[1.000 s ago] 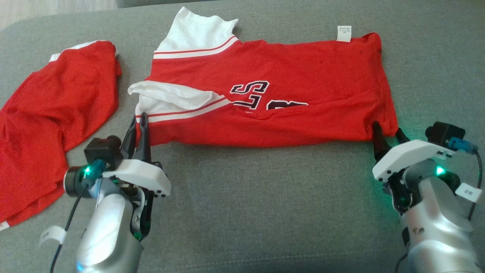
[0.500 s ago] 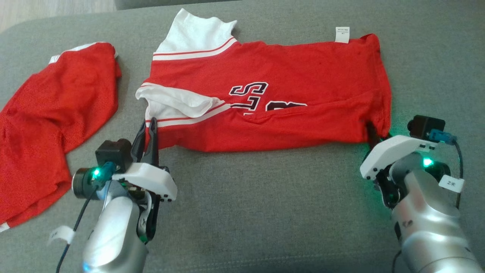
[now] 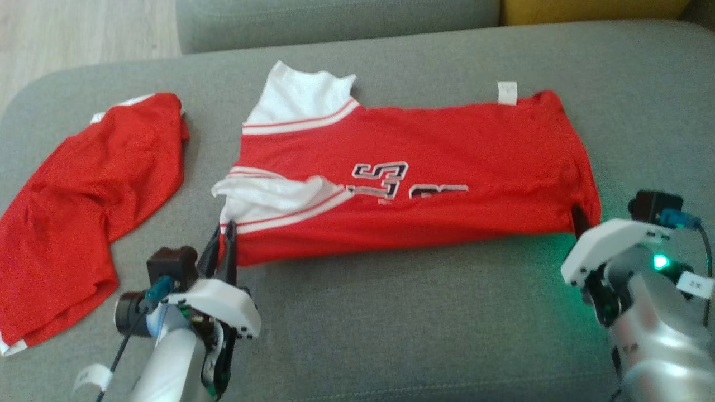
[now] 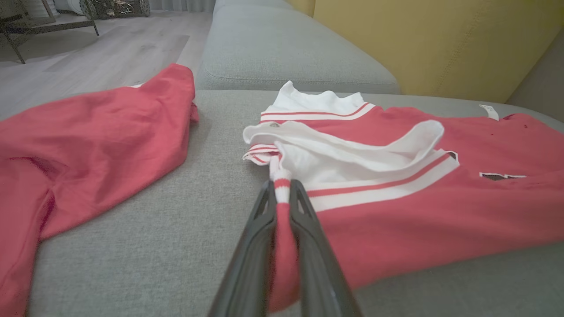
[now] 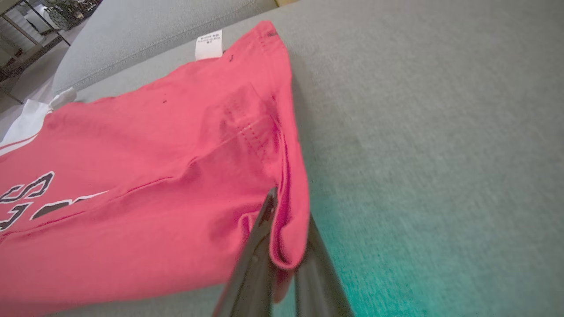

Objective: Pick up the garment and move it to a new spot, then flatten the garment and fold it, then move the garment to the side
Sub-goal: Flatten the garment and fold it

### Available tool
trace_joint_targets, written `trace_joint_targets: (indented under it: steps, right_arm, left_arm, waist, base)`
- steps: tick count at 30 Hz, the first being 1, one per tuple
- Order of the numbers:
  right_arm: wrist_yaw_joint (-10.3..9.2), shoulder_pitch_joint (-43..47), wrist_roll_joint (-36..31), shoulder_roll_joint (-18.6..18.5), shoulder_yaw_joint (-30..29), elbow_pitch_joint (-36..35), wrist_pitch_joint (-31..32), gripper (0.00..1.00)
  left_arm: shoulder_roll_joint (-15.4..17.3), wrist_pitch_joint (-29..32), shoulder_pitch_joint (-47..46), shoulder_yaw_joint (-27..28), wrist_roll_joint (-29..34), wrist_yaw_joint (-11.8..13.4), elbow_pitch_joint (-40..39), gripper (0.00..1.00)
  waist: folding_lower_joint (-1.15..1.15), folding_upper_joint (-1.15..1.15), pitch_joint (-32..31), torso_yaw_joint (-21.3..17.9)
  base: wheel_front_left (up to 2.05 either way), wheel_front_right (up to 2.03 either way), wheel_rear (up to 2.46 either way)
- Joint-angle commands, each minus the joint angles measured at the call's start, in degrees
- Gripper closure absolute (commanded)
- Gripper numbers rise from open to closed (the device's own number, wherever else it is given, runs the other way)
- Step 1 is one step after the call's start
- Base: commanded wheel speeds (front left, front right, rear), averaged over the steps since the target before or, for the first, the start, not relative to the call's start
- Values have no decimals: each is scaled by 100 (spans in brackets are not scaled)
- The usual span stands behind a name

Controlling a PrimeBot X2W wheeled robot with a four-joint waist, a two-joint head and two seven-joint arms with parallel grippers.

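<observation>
The garment (image 3: 419, 184) is a red shirt with white striped sleeves and dark lettering, lying folded lengthwise on the grey sofa seat (image 3: 391, 324). My left gripper (image 3: 226, 237) is shut on its near left corner, just below the white sleeve. In the left wrist view the gripper (image 4: 282, 187) pinches a striped fold of the garment (image 4: 396, 211) between its fingers. My right gripper (image 3: 578, 218) is shut on the near right corner at the hem. The right wrist view shows red cloth (image 5: 132, 176) bunched between that gripper's (image 5: 288, 211) fingers.
A second red garment (image 3: 95, 190) lies crumpled on the seat's left part, close to the edge. Behind the seat are a grey back cushion (image 3: 335, 22) and a yellow cushion (image 3: 592, 8). Wooden floor (image 3: 84, 28) lies beyond the far left.
My right gripper has closed on the garment's near right corner. The left gripper keeps its hold. The head camera has tilted, so the whole picture sits lower.
</observation>
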Motion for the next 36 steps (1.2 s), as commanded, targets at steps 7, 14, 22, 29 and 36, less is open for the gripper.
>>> trace_joint_targets:
  steps: [7, 14, 22, 29, 36]
  right_arm:
    - [11, 620, 550, -294, 385, -824, 740, 100]
    - [11, 1489, 878, -400, 332, -1978, 1376, 100]
    - [11, 2050, 290, -184, -95, -3222, 1382, 0]
    - [11, 2067, -509, 42, -196, -4143, 630, 0]
    - [11, 1779, -887, 160, 60, -4366, 22, 0]
  left_arm:
    - [123, 388, 353, 90, -284, -309, -151, 100]
    - [207, 836, 887, -7, -486, -453, -630, 100]
    - [170, 750, 969, 46, -569, -273, -1010, 0]
    - [161, 162, 636, 318, -538, -9, -1302, 0]
    - [316, 89, 2, 255, -364, -119, -1292, 0]
  waist:
    - [0, 0, -342, -38]
    - [0, 0, -440, -115]
    - [0, 0, -419, -234]
    - [0, 0, -281, -363]
    - [0, 0, 4, -551]
  base:
    - [0, 0, 0]
    - [0, 0, 0]
    - [0, 0, 0]
    - [0, 0, 0]
    - [0, 0, 0]
